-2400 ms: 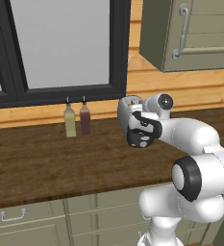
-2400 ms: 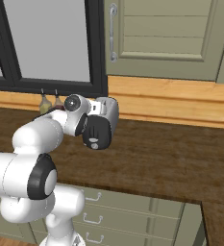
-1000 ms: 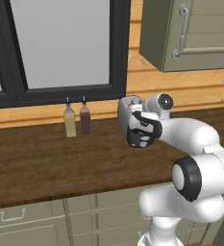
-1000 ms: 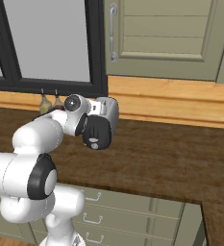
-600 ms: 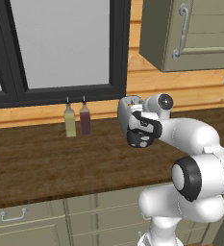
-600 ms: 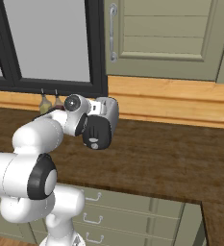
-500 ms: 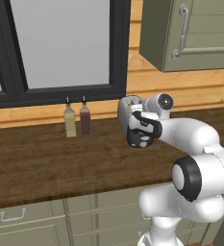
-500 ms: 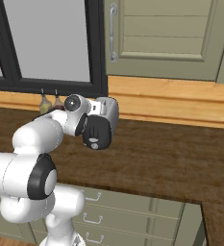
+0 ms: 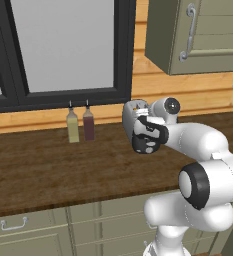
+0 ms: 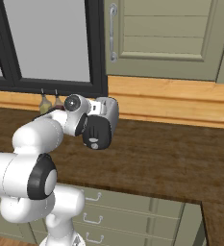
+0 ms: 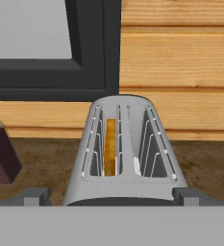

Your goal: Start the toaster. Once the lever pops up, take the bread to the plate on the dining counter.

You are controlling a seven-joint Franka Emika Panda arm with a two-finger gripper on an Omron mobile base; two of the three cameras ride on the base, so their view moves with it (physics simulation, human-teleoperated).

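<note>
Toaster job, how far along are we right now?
Done: the bread sits upright in one slot of the toaster, browned orange; whether the lever has been pressed or popped cannot be told. In hand: nothing held; the end effector is open, poised just in front of the toaster on the worktop. Left: lift the slice out and carry it to the plate on the dining counter.

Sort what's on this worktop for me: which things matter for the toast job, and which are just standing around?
For the job:
- toaster, against the back wall
- bread, standing in the toaster's left slot
- gripper, open, just short of the toaster

Just standing about:
- two slim bottles, beside the toaster under the window
- wall cabinet
- drawers below the worktop
</note>
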